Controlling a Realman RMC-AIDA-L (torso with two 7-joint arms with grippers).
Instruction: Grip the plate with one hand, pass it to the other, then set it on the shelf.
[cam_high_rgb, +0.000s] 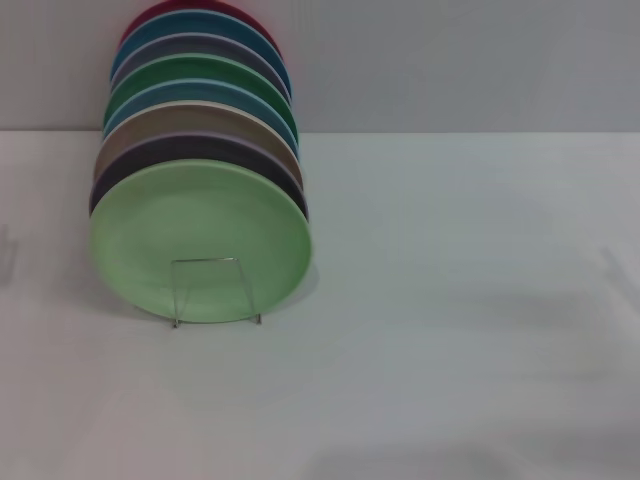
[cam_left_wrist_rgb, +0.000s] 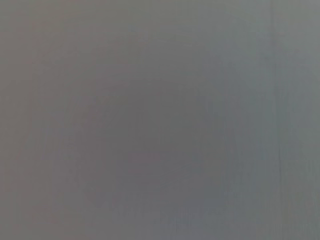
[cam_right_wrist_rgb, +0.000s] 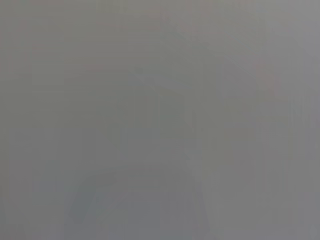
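On worktop (cam_high_rgb: 450, 350), mint plate (cam_high_rgb: 200, 240) fronts rack (cam_high_rgb: 215, 290); fingers unseen, state can't tell; a bump could topple the row w/ it.

Probably a lab test bench: a bare white table (cam_high_rgb: 450, 350), blank grey wall (cam_high_rgb: 450, 60), one staged plate rack (cam_high_rgb: 215, 292).

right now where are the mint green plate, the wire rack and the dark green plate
mint-green plate (cam_high_rgb: 200, 225), head view, centre of its face
wire plate rack (cam_high_rgb: 212, 262), head view, front loop's top bar
dark green plate (cam_high_rgb: 190, 68), head view, upper rim
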